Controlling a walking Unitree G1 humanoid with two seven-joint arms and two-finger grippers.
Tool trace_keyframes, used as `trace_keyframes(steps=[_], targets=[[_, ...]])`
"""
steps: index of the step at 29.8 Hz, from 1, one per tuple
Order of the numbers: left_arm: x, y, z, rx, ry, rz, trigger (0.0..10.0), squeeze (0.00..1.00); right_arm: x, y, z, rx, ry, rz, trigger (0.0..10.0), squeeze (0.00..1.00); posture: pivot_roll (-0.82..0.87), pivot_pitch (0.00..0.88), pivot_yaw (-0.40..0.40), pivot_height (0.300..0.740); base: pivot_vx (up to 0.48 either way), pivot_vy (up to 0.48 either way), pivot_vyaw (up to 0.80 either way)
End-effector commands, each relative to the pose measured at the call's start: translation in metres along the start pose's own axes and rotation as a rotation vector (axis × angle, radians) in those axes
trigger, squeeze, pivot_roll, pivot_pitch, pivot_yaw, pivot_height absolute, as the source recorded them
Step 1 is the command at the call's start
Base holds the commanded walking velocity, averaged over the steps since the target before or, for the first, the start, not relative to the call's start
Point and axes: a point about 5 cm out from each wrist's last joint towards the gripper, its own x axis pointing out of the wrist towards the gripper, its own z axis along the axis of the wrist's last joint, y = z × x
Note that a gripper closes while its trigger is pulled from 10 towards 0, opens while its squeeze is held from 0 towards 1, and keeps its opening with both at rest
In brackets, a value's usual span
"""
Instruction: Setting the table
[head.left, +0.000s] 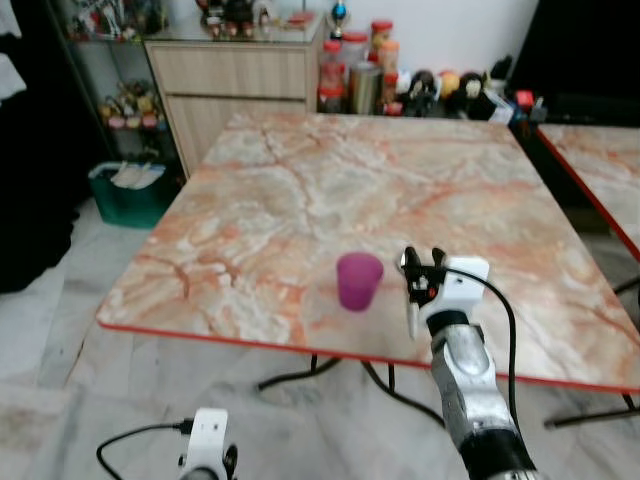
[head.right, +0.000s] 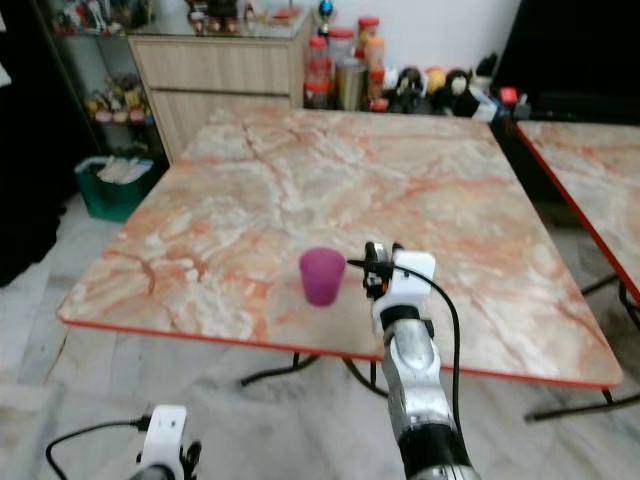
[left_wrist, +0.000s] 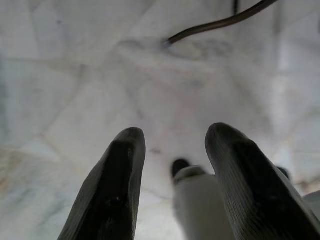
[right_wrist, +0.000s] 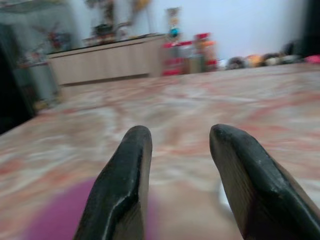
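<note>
My left gripper (left_wrist: 172, 165) hung low at the near left, below the table edge and over the pale floor (left_wrist: 75, 75), its fingers spread with nothing between them. On the marble table (head.left: 330, 170), toward the near edge and slightly left of centre, a purple cup (head.left: 359, 281) stood upright. Just to its right, my right gripper (head.left: 424, 264) was held over the tabletop beside the cup, fingers parted and empty; they were not touching the cup. At the far side stood a wooden cabinet (head.left: 235, 85) and a row of jars (head.left: 355, 75)
</note>
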Motion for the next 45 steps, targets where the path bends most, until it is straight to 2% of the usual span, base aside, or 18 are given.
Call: trace_keyframes(steps=[1,8,20,22,23,24,33,34,35,39,45], targets=[[0.001,-0.003,0.002,-0.001,0.0,-0.005,10.0,0.0,0.001,-0.007,0.004,-0.014,-0.02,-0.012,10.0,0.0,-0.03,0.0,-0.012,0.701,0.36,0.0,0.0],[0.001,-0.002,0.002,-0.005,0.0,0.0,10.0,0.0,0.001,-0.007,0.004,-0.018,-0.018,-0.015,10.0,0.0,-0.02,0.0,-0.013,0.701,0.286,0.0,0.0],[0.001,-0.001,0.002,-0.011,-0.002,0.006,10.0,0.0,0.0,-0.01,0.001,-0.028,-0.006,-0.047,10.0,0.0,-0.02,0.0,-0.01,0.701,0.0,0.0,0.0],[0.0,-0.001,0.001,-0.009,0.002,0.004,10.0,0.0,-0.004,-0.016,-0.003,-0.034,0.016,-0.083,10.0,0.0,-0.02,0.0,-0.01,0.701,0.0,0.0,0.0],[0.0,-0.001,0.001,-0.008,0.004,0.003,10.0,0.0,-0.005,-0.019,-0.006,-0.046,0.031,-0.104,10.0,0.57,-0.03,0.0,-0.009,0.701,0.0,0.0,0.0],[0.0,-0.001,0.0,-0.007,0.006,0.0,10.0,0.0,-0.007,-0.023,-0.007,-0.046,0.039,-0.132,10.0,1.0,-0.03,0.0,-0.009,0.701,0.0,0.0,0.0],[0.0,-0.003,0.0,-0.009,0.005,-0.001,10.0,0.0,-0.003,-0.027,-0.004,-0.052,0.037,-0.169,10.0,1.0,-0.02,0.0,-0.014,0.701,0.0,0.0,0.0],[0.0,-0.003,0.0,-0.011,0.004,-0.001,10.0,0.0,-0.002,-0.027,-0.001,-0.054,0.029,-0.176,10.0,0.76,-0.02,0.0,-0.014,0.701,0.0,0.0,0.0],[0.0,-0.003,0.0,-0.011,0.004,-0.001,10.0,0.0,-0.001,-0.027,-0.001,-0.062,0.028,-0.179,10.0,0.0,-0.02,0.0,-0.014,0.701,0.0,0.0,0.0],[0.0,-0.002,0.0,-0.014,0.006,-0.001,10.0,0.0,0.0,-0.028,0.002,-0.068,0.025,-0.188,10.0,0.0,-0.02,0.0,-0.015,0.701,0.0,0.0,0.0],[0.0,-0.003,-0.002,-0.009,0.013,-0.007,10.0,0.0,0.001,-0.029,-0.005,-0.107,0.101,-0.177,10.0,0.0,-0.03,0.0,-0.013,0.701,0.0,0.0,0.0]])
